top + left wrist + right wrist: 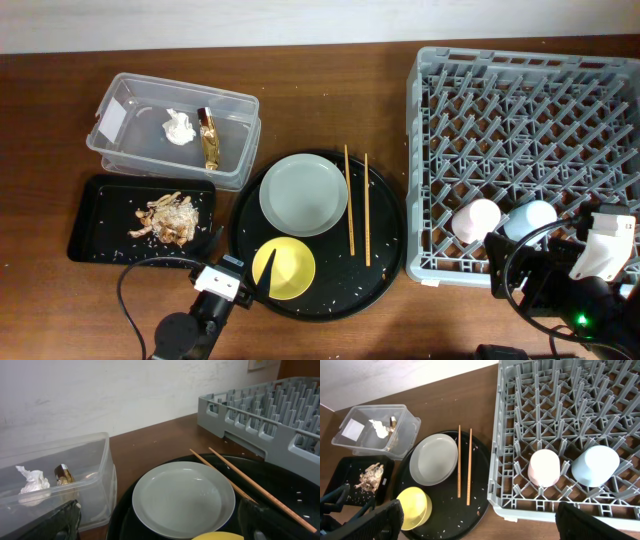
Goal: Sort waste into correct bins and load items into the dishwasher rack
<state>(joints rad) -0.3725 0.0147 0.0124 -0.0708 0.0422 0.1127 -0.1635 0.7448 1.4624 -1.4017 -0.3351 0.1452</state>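
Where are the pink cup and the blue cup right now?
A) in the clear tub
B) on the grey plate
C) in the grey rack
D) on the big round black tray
C: the pink cup and the blue cup sit side by side among the pegs of the grey rack.

yellow bowl (216,536) — cropped below, rack (270,425) clipped right
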